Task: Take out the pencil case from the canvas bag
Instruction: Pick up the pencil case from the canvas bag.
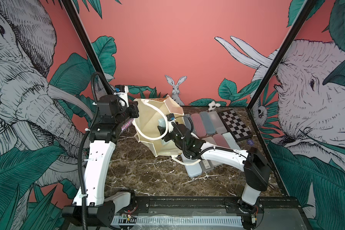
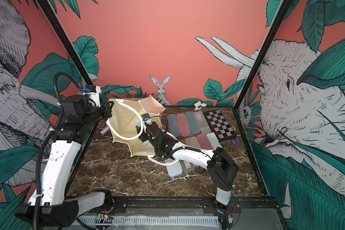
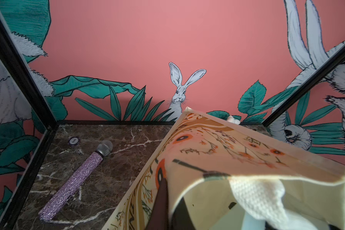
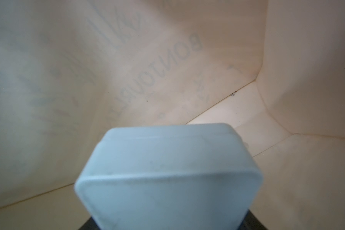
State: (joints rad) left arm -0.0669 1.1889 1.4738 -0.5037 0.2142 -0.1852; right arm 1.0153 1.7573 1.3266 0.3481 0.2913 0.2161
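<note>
The canvas bag (image 1: 147, 119) lies tipped on its side near the middle of the worktop (image 1: 147, 175), a little toward 11 o'clock, and in both top views its mouth gapes toward 6 o'clock. The left gripper (image 1: 135, 112) comes in from 9 o'clock and is pressed together on the bag's rim, holding the mouth up. The left wrist view shows the floral printed face close up, with fabric pinched against a dark finger. The bag has two loop handles: one handle (image 1: 149, 138) arcs across the opening, and the other handle (image 1: 185, 162) trails on the worktop at the bag's 5 o'clock side. The right gripper (image 1: 162, 132) reaches into the mouth from 4 o'clock. Its jaws, partly spread, pinch one pale blue pencil case (image 4: 167, 175), which sits within the bag's opening with its free end pointing into the cream interior. Outside the bag, nine loose cases (image 1: 198, 124) can be counted: four side by side at 1 o'clock, three in a nearer row at 3 o'clock, and two at 5 o'clock partly under the right arm. One chessboard (image 1: 235, 125) lies at 2 o'clock, with one dark purple disc (image 1: 250, 142) just beside its near corner. One small white figure (image 1: 213, 105) stands at the far edge. In the left wrist view, one glittery lilac microphone (image 3: 76, 179) lies flat at 9 o'clock of the bag, with one purple chip (image 3: 73, 141) near its head.
</note>
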